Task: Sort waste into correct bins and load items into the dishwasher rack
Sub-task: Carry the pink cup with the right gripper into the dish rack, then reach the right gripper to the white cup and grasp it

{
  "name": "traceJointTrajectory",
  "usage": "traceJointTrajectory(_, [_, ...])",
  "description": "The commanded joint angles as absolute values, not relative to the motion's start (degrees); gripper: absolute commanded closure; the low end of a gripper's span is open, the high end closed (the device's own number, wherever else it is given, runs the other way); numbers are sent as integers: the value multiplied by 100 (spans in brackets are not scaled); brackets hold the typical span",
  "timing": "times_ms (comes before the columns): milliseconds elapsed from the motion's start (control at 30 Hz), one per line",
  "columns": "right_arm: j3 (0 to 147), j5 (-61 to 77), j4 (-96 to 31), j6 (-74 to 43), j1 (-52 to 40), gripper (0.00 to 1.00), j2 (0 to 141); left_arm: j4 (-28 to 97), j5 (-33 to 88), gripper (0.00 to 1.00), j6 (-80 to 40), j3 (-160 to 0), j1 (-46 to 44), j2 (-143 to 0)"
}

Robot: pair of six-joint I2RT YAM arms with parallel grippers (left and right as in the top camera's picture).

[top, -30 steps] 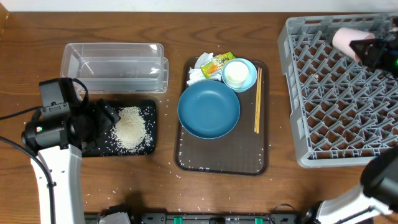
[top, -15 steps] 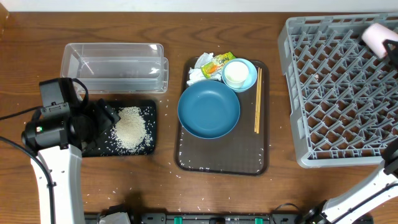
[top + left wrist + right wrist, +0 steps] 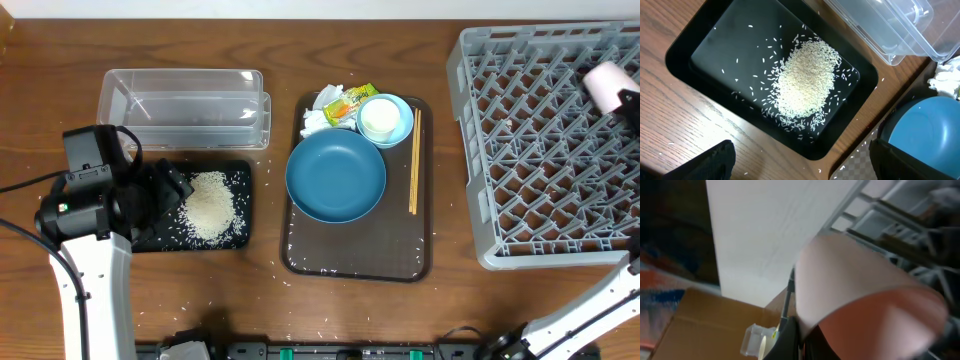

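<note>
My right gripper (image 3: 629,102) is shut on the rim of the small pink cup (image 3: 603,82), holding it on its side over the far right part of the grey dishwasher rack (image 3: 520,150). In the right wrist view the pink cup (image 3: 860,290) fills the frame above my pinching right gripper (image 3: 801,332). My left gripper (image 3: 805,167) hangs open and holds nothing, over the near edge of the black tray (image 3: 725,50). A heap of rice (image 3: 807,80) lies in that tray. The large blue bowl (image 3: 335,176), wooden chopsticks (image 3: 414,160), napkin (image 3: 318,118), wrapper (image 3: 350,102) and a white cup (image 3: 380,117) inside the light-blue bowl (image 3: 403,125) sit on the brown serving tray (image 3: 355,250).
The clear plastic tub (image 3: 185,108) stands just behind the black tray (image 3: 240,180). Stray rice grains dot the serving tray and the wood in front of it. The rack reaches the table's right edge.
My right gripper has carried the pink cup rightward across the far part of the rack, then a little nearer. The left arm has not moved.
</note>
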State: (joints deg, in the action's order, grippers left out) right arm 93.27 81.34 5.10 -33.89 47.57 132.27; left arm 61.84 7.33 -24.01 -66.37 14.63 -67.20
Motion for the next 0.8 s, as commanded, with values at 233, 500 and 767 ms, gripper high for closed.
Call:
traceJointTrajectory(233, [9395, 8097, -97, -3509, 5415, 89, 12669, 6213, 727, 12, -2390, -6709, 1498, -6742])
traceJointTrajectory(500, [9395, 7258, -1573, -2757, 5483, 77, 11758, 6213, 725, 12, -2390, -6709, 1498, -6742])
traceJointTrajectory(767, [9395, 5588, -3728, -1431, 5249, 71, 10250, 6213, 725, 12, -2388, -6709, 1498, -6742])
